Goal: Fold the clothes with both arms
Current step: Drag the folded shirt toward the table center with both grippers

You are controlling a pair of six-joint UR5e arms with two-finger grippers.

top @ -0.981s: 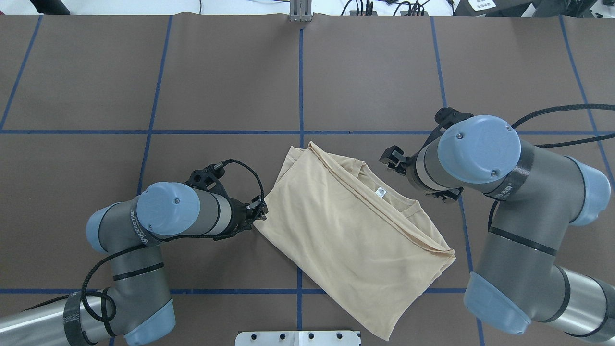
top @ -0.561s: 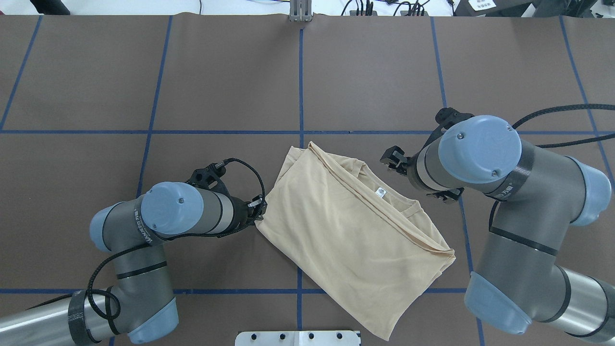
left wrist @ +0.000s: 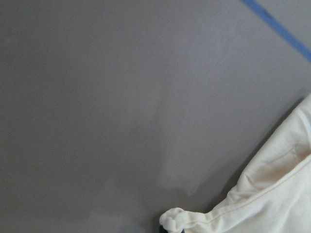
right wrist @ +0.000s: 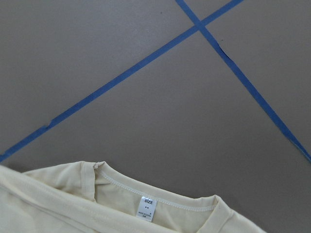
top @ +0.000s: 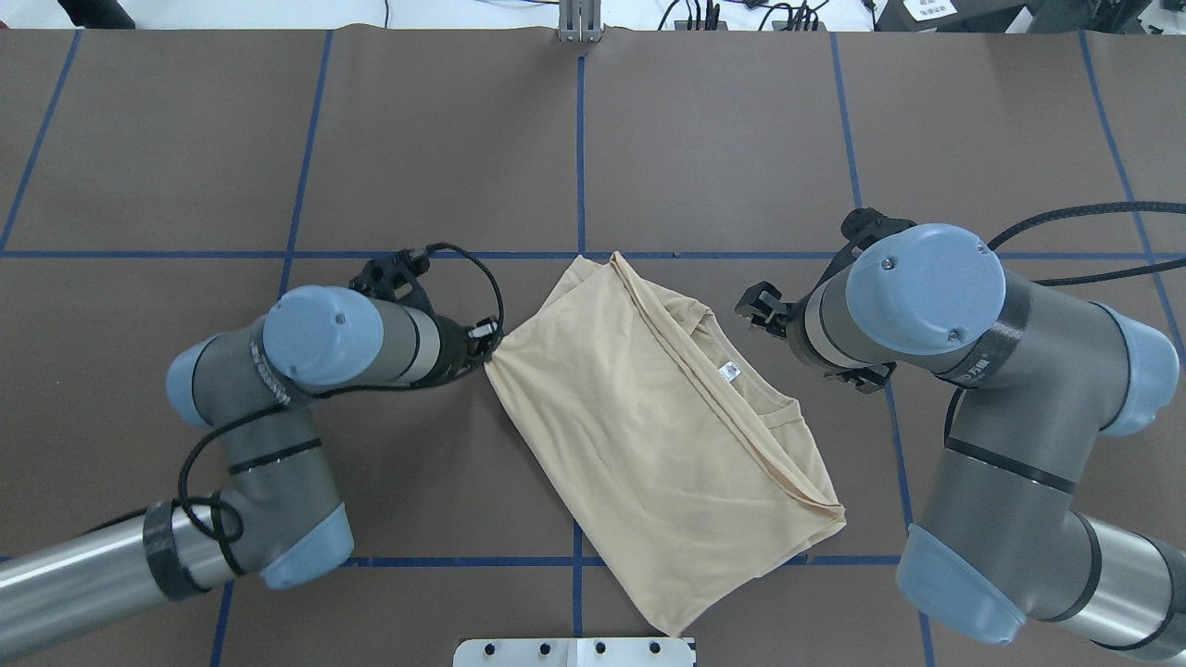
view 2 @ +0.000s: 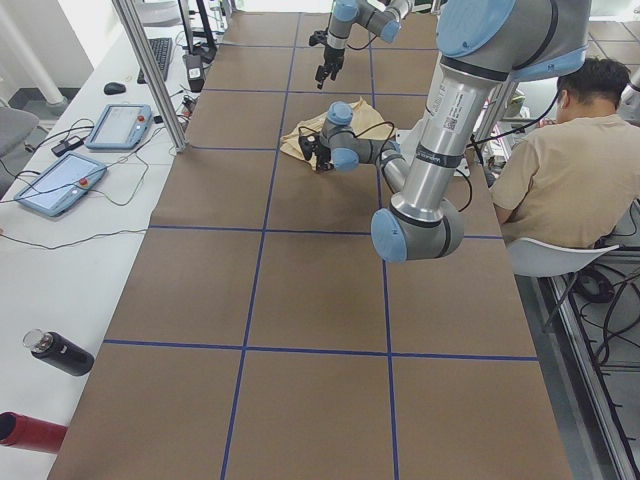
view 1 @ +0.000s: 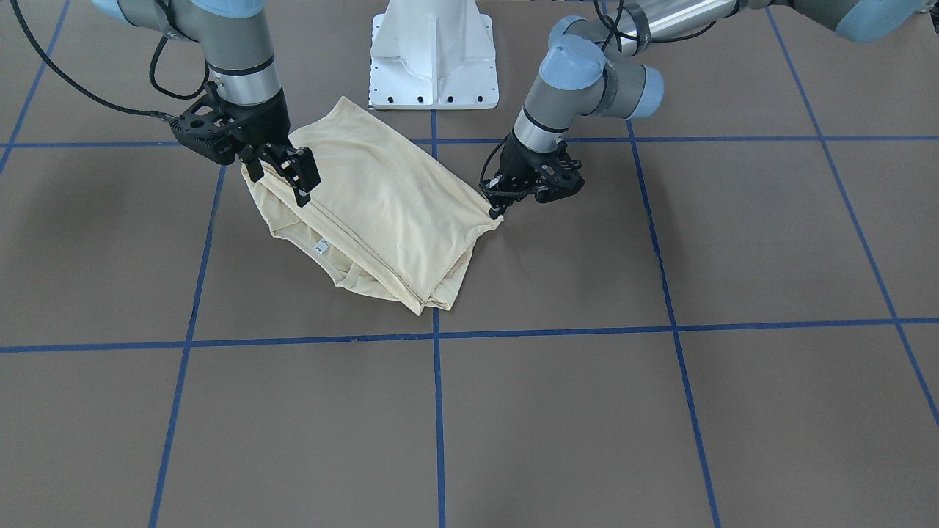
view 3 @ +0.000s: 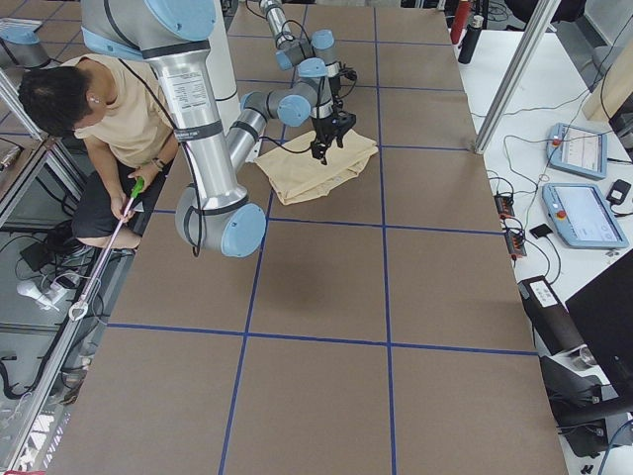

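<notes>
The cream-yellow T-shirt (top: 649, 426) lies folded in a slanted rectangle in the middle of the table, also in the front view (view 1: 381, 213). Its white neck label (top: 730, 371) faces up by the collar, and shows in the right wrist view (right wrist: 147, 208). The chest print is hidden. My left gripper (top: 486, 347) is low at the shirt's left corner and shut on bunched fabric (left wrist: 172, 221); the front view (view 1: 499, 210) shows the pinch. My right gripper (view 1: 280, 187) is open and empty, hovering above the shirt's edge near the collar, also in the overhead view (top: 758, 310).
The white pedestal base (view 1: 433, 51) stands just behind the shirt's near corner. Blue tape lines (top: 579, 139) divide the brown table cover. A seated person (view 2: 570, 170) is beside the table behind the robot. Tablets and cables (view 3: 584, 198) lie on the far side bench.
My left gripper moved away from the robot with the shirt's corner in it. The shirt swung with it, and its near corner slid left. The right arm stayed put.
</notes>
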